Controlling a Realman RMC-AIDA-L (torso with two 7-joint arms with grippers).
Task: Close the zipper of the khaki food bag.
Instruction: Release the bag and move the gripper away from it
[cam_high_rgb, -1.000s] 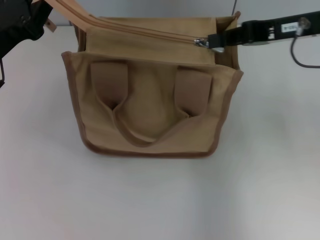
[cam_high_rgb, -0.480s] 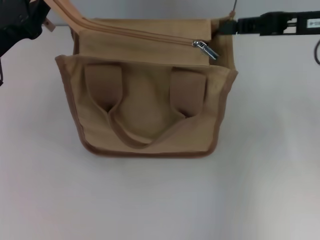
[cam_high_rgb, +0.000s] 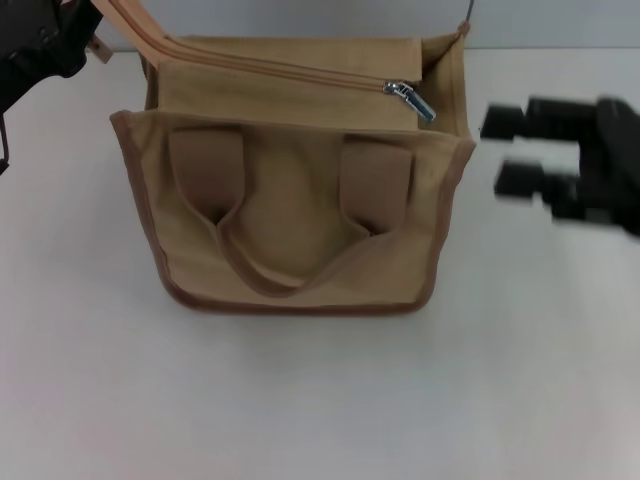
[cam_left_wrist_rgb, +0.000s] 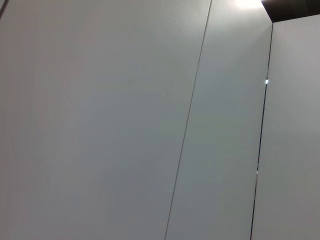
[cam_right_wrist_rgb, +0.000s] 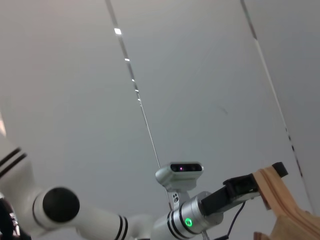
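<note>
Zipper (cam_high_rgb: 300, 73) nearly closed on bag (cam_high_rgb: 300, 220), mid-table (cam_high_rgb: 320, 400).
Head view: pull (cam_high_rgb: 410, 100) at 1 o'clock; right gripper (cam_high_rgb: 505, 150) at 3, fingers apart, clear of bag; left gripper (cam_high_rgb: 75, 35) at 11 clamps zipper end. Right wrist view: left gripper (cam_right_wrist_rgb: 250, 187) pinches tan strip.

A plain white tabletop (cam_high_rgb: 300, 400) fills most of the frame before me. Along the upper edge runs a pale grey wall (cam_high_rgb: 300, 15), its panels (cam_left_wrist_rgb: 100, 125) split by thin dark seams.
</note>
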